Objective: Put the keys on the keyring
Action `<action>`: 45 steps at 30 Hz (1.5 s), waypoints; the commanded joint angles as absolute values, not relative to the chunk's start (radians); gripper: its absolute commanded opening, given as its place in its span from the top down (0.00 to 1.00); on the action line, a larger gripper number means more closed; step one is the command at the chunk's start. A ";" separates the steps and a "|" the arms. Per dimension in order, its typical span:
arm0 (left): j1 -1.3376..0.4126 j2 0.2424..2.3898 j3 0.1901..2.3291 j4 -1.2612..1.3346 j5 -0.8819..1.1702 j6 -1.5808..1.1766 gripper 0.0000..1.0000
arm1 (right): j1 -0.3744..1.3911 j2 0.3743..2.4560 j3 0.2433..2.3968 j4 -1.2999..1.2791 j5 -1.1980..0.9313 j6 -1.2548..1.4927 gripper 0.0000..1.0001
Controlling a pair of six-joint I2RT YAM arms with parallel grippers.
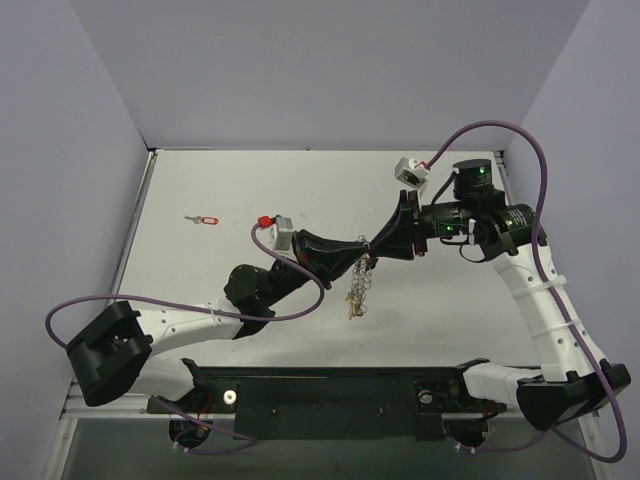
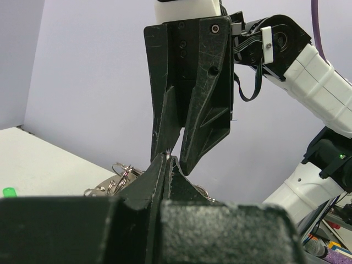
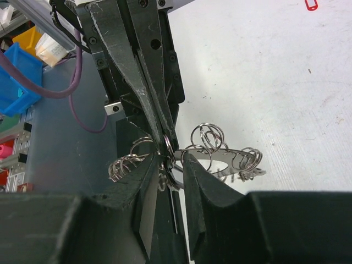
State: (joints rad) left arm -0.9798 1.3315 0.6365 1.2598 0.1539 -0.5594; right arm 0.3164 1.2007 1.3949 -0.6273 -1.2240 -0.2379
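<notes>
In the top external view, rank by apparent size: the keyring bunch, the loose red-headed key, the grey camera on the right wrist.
1. keyring bunch, longest.
2. grey wrist camera, close in area and raised nearer the lens, so these two are unsure.
3. red-headed key, clearly smallest.

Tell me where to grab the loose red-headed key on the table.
Grip the red plastic head of the key, coming straight down from above. It lies flat on the table, so the thin silver blade gives little to pinch; the head is likely thicker. Close across its short width. The left gripper is on that side but is shut on the keyring.
</notes>
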 commanded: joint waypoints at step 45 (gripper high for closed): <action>-0.897 1.361 0.683 1.644 0.268 -0.825 1.00 | 0.336 1.181 1.341 -0.569 -1.286 -0.201 0.82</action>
State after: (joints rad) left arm -0.9066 1.3575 0.6304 1.2781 0.2722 -0.8093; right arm 0.3225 1.2098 1.3544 -0.6136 -1.2877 -0.2447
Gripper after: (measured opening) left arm 0.019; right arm 0.120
